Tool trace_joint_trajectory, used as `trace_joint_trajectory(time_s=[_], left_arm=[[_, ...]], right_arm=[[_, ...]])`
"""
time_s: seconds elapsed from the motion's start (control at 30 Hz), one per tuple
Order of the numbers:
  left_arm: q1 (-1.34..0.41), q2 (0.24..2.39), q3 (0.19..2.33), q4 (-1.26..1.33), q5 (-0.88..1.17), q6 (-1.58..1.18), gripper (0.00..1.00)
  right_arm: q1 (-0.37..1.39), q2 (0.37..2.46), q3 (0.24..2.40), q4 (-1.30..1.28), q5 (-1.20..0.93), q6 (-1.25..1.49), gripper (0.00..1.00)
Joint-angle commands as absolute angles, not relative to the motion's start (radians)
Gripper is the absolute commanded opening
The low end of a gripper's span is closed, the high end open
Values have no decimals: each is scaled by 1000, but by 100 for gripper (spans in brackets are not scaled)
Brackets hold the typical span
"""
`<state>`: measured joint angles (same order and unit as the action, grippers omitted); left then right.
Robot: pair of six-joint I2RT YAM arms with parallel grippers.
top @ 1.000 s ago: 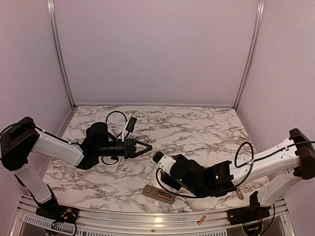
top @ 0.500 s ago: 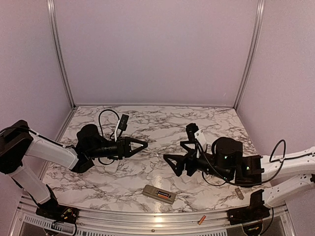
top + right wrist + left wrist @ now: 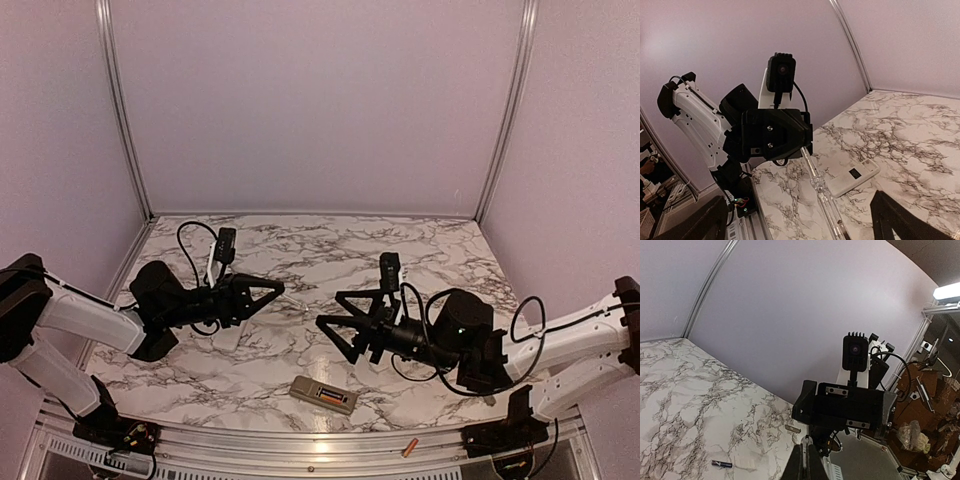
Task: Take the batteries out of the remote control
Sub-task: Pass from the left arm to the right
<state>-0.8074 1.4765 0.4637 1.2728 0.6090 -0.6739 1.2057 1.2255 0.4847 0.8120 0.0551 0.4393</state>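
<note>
The grey remote control (image 3: 323, 396) lies near the table's front edge, back up, with an orange-red battery (image 3: 328, 398) showing in its open compartment. Another orange battery (image 3: 409, 447) rests on the front rail. A dark battery (image 3: 721, 464) lies on the marble in the left wrist view. My left gripper (image 3: 278, 292) hovers left of centre, shut on a thin clear rod; its closed fingers (image 3: 807, 466) point toward the right arm. My right gripper (image 3: 333, 312) hangs above and behind the remote, open wide and empty, facing the left arm (image 3: 772, 135).
A flat white device with a small dark screen lies on the marble below the left gripper. A small grey cover piece (image 3: 486, 393) sits at the front right, also the grey piece (image 3: 792, 428) in the left wrist view. Purple walls enclose the table on three sides.
My right arm lifted from low beside the remote and swung up toward the centre, its jaws spreading wide. The left arm drew back leftward, still shut. The remote stayed put.
</note>
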Motion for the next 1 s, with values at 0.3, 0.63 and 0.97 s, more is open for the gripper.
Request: trace_joint_trajectory(time_s=[0.3, 0.63, 0.97], left_arm=[[-807, 1459, 400, 1530, 618, -732, 0], [-807, 1385, 358, 1548, 614, -722, 0], [-806, 1263, 303, 1527, 584, -697, 0]], right_arm=[[1178, 1458, 537, 1244, -87, 551, 84], [1167, 1528, 578, 1261, -132, 557, 82], [1160, 1593, 618, 1286, -193, 555, 74]])
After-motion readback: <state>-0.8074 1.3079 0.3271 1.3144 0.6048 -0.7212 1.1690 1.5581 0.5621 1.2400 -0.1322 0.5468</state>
